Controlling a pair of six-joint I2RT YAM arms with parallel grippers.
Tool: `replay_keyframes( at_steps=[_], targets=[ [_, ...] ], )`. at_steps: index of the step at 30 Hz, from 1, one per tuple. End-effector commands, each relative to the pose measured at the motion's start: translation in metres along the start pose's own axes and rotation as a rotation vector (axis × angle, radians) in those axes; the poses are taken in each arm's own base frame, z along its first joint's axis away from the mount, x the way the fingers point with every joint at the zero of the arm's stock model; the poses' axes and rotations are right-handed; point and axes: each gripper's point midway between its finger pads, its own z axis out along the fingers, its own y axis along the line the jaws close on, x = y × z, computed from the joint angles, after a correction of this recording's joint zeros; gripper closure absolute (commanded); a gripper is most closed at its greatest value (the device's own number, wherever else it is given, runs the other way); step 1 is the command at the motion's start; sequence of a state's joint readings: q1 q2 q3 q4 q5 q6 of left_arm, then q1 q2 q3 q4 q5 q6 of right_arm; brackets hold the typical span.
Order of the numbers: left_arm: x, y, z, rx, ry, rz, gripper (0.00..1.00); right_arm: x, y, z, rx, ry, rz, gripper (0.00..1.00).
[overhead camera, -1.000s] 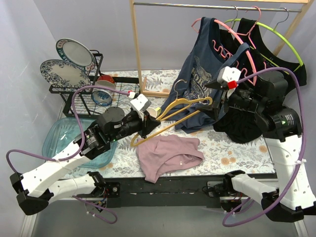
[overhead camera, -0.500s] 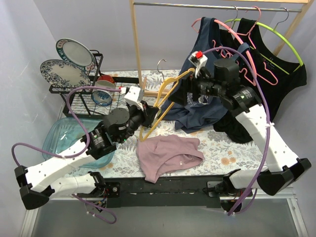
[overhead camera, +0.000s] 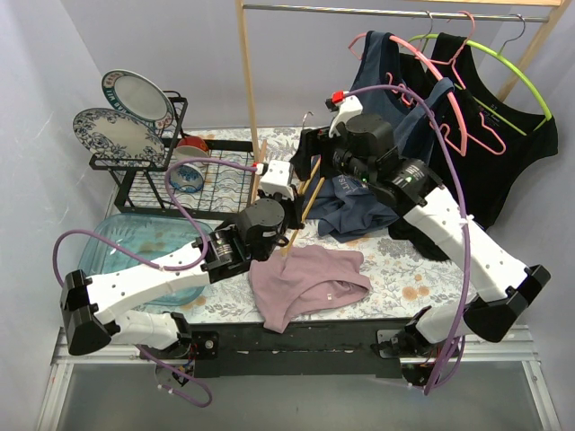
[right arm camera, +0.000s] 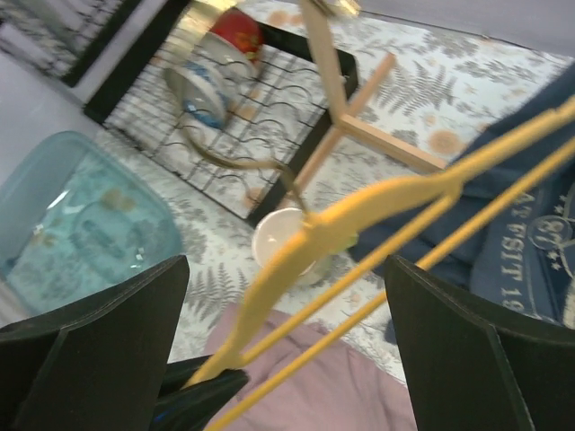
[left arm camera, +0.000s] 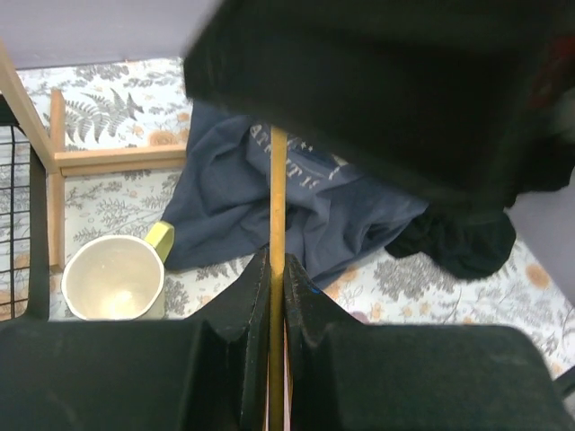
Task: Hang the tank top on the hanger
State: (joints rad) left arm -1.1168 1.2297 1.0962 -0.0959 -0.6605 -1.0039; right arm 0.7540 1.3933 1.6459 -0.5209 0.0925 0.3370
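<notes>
The dusty-pink tank top (overhead camera: pixel 310 283) lies crumpled on the table near the front edge, and its fabric shows in the right wrist view (right arm camera: pixel 296 382). My left gripper (overhead camera: pixel 295 215) is shut on one shoulder of the yellow-orange hanger (overhead camera: pixel 312 184) and holds it tilted upright above the tank top's far edge. In the left wrist view the gripper (left arm camera: pixel 277 262) clamps the hanger (left arm camera: pixel 277 180). My right gripper (overhead camera: pixel 314 154) is wide open, just above and around the hanger's upper part. In the right wrist view the gripper (right arm camera: pixel 287 265) straddles the hanger (right arm camera: pixel 386 202) without touching it.
A navy printed top (overhead camera: pixel 359 193) and a black top (overhead camera: pixel 503 144) hang from the metal rail at the back right and drape onto the table. A cream mug (left arm camera: pixel 112 277) stands by the rack's foot. A dish rack (overhead camera: pixel 148 171) and teal basin (overhead camera: pixel 135 256) are at the left.
My left gripper has carried the hanger right and back and turned it nearly edge-on and upright. My right arm has swung left and its open gripper has come down over the hanger.
</notes>
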Motion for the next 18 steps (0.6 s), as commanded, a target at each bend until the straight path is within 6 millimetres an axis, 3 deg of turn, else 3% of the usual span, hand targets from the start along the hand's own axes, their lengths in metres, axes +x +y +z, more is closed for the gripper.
replay_keyframes(
  at_steps=[1,5,9,15,18],
  targets=[
    [-0.049,-0.003,-0.004,-0.043,-0.142,-0.117,1.00,-0.005,-0.034,0.009,0.207,-0.071,0.001,0.03],
    [-0.044,-0.006,-0.001,-0.042,-0.133,-0.114,1.00,0.003,-0.029,0.017,0.197,-0.043,-0.013,0.06],
    [-0.048,-0.008,-0.004,-0.021,-0.146,-0.112,1.00,-0.014,-0.018,0.007,0.151,-0.089,-0.045,0.09],
    [-0.041,0.001,-0.015,-0.011,-0.116,-0.069,1.00,-0.039,0.000,-0.027,-0.002,-0.142,-0.129,0.02],
    [-0.030,0.010,-0.029,0.017,-0.070,-0.027,1.00,-0.048,0.007,-0.064,-0.189,-0.166,-0.250,0.02]
  ],
)
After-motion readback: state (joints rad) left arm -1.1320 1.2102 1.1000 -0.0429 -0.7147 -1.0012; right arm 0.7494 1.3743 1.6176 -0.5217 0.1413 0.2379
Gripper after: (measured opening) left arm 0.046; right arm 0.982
